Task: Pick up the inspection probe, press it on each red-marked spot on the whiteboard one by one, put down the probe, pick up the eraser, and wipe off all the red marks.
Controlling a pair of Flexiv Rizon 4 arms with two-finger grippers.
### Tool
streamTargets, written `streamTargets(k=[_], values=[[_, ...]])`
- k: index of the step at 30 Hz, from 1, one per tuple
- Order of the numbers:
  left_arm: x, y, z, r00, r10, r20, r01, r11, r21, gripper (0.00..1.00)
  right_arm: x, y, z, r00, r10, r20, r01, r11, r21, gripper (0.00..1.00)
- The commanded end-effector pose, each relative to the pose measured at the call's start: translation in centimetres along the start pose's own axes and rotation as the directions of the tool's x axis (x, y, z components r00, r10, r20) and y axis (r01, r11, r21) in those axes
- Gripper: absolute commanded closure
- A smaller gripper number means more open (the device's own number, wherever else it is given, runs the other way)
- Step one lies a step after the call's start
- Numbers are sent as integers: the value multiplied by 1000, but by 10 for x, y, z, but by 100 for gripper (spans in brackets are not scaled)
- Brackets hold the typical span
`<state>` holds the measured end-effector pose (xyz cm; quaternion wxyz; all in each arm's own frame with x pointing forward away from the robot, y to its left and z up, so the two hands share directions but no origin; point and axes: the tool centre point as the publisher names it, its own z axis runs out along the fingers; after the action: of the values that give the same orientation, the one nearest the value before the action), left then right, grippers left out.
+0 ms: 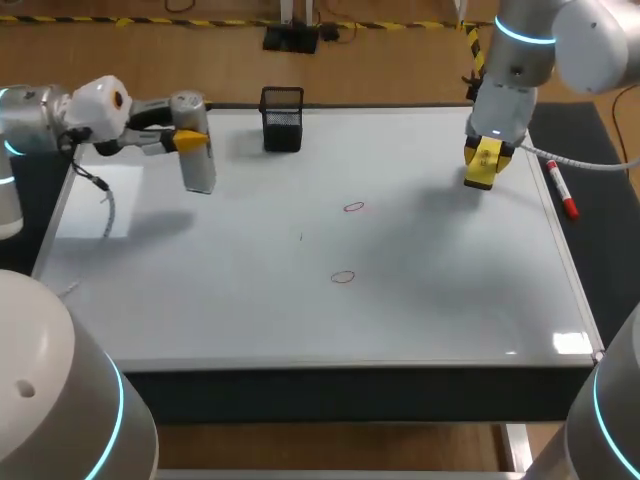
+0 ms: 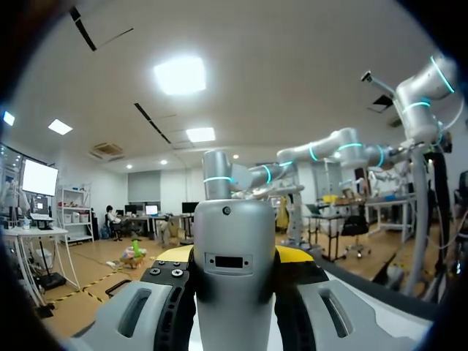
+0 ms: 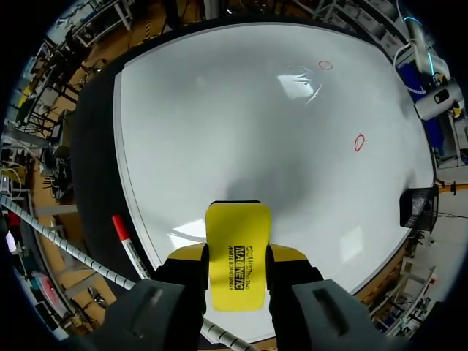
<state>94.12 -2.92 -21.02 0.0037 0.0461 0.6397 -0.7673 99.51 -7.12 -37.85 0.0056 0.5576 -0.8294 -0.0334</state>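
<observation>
Left hand is clamped on the probe, a finger on each side, held clear above the board. Right hand is clamped on the eraser, also off the board. Both red marks sit well apart from either hand, roughly between the two.

Risks:
- Both tools are up at once. If the right hand goes in first, the marks get wiped before they're probed.
- The marks are near each other, so both arms heading there could clash.
- The probe looks like a smooth cylinder gripped across its side. I'd expect a press along its axis to slide it through the fingers.
- The holder is just beyond the left hand, and a wide swing could clip it.

Orientation:
- Probe: long axis crosswise to the left hand's fingers and looks near upright, lower end toward the board.
- Eraser: long axis runs along the right hand's fingers and sticks out past the tips toward the board, so it's end-on. Likely needs tilting flat to wipe.
</observation>
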Motion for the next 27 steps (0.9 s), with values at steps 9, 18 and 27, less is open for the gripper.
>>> streamTargets(k=[9, 18, 27], values=[[3, 10, 75, 999, 9, 30, -10, 999, 40, 100, 0, -1, 0, 1000, -2, -4, 2, 1000, 1, 100], [-2, 27, 125, 998, -22, 56, 18, 998, 66, 100, 0, -1, 0, 1000, -2, -4, 2, 1000, 1, 100], [-4, 38, 161, 996, -27, 80, 21, 997, 79, 100, 0, -1, 0, 1000, -2, -4, 2, 1000, 1, 100]])
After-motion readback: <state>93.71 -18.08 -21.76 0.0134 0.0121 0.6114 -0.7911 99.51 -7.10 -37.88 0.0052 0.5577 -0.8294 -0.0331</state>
